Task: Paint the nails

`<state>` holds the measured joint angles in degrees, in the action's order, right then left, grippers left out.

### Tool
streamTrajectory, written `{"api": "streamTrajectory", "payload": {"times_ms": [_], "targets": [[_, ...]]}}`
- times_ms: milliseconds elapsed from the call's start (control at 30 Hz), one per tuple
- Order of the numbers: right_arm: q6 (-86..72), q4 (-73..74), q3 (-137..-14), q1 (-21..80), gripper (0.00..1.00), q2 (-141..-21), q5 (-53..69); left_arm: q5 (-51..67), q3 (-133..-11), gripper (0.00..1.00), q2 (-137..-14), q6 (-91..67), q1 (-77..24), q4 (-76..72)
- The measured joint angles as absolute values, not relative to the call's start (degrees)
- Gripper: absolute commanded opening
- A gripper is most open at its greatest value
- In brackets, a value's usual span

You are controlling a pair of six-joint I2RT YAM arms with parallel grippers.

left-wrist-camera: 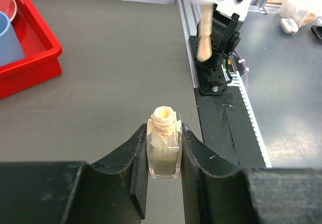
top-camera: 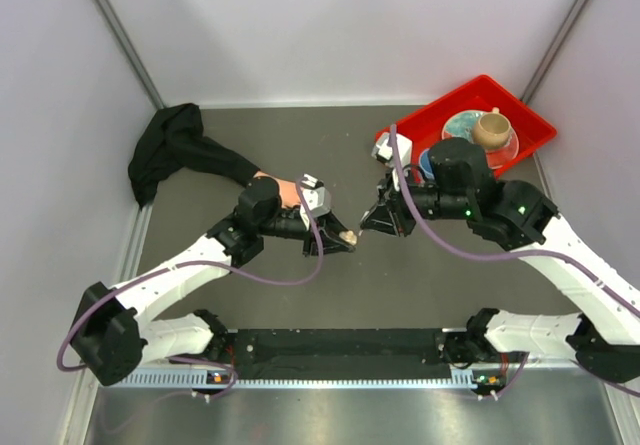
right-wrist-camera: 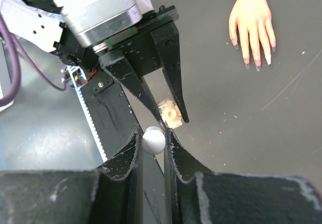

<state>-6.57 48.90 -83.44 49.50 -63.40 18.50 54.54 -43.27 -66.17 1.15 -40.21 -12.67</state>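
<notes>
The mannequin hand (right-wrist-camera: 251, 25) lies flat on the dark table, fingers spread, and its nails (right-wrist-camera: 256, 64) show at the fingertips. From above, the hand (top-camera: 287, 191) is mostly hidden by my left arm, with its black sleeve (top-camera: 170, 150) trailing to the back left. My left gripper (left-wrist-camera: 164, 133) (top-camera: 338, 241) is shut on the small tan bottle (left-wrist-camera: 164, 146) (right-wrist-camera: 168, 112), which is uncapped. My right gripper (right-wrist-camera: 153, 133) (top-camera: 368, 227) is shut on the white cap (right-wrist-camera: 153, 139). The cap's brush (left-wrist-camera: 204, 38) hangs just beyond the bottle's mouth.
A red tray (top-camera: 440, 115) (left-wrist-camera: 37, 58) at the back right holds a bowl, a tan cup (top-camera: 491, 128) and a blue cup (left-wrist-camera: 7, 38). The white part of my right wrist shows beside the tray. The black base rail (top-camera: 340, 350) runs along the near edge.
</notes>
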Motion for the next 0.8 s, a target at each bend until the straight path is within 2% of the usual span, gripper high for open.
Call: {"api": "streamTrajectory", "payload": {"times_ms": [800], "targets": [[-6.63, 48.05, -83.99, 49.78, 0.0, -68.82, 16.88, 52.56, -43.72, 0.0, -65.71, 4.47, -41.36, -8.88]]}}
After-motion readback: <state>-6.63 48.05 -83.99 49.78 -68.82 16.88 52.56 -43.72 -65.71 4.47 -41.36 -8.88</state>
